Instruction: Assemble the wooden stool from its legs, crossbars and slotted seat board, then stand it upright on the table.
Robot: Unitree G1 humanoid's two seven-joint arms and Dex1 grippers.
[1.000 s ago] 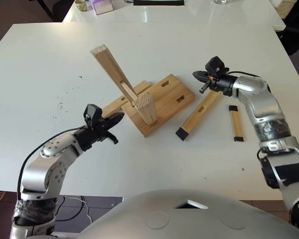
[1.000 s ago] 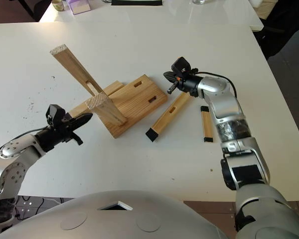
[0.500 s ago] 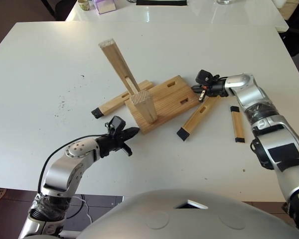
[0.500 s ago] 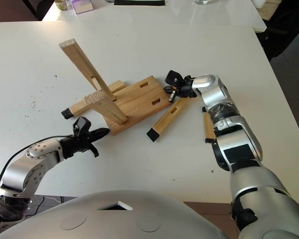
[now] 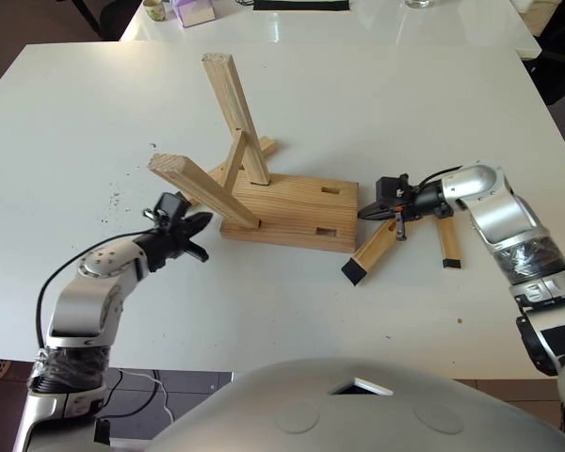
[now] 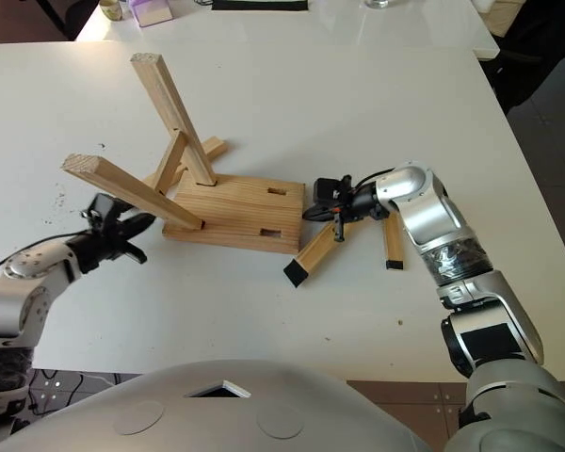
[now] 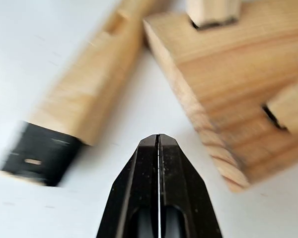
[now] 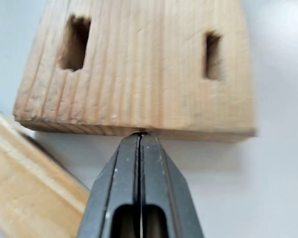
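While the slotted seat board (image 5: 292, 218) lies flat on the table (image 5: 66, 113), two legs stand plugged into its left end: a tall leg (image 5: 234, 111) rising steeply and a leaning leg (image 5: 196, 188) tipped out past the board's left edge, with a crossbar (image 5: 234, 162) slanting between them (whether it is seated in either I cannot tell). Just off the board's left front corner sits the left gripper (image 7: 159, 139), fingers pressed together with nothing between them, its tip near the corner but apart from it. Opposite, the right gripper (image 8: 140, 136) is likewise closed on nothing, its tip touching the board's right edge. A loose leg (image 5: 375, 250) with a black cap lies slantwise just off the board's right front corner, beneath that gripper, and a short crossbar (image 5: 445, 243) lies beyond it, farther from the board. Another loose leg (image 5: 264, 147) lies behind the board's left end. Broad white tabletop spreads to the board's left and behind it.
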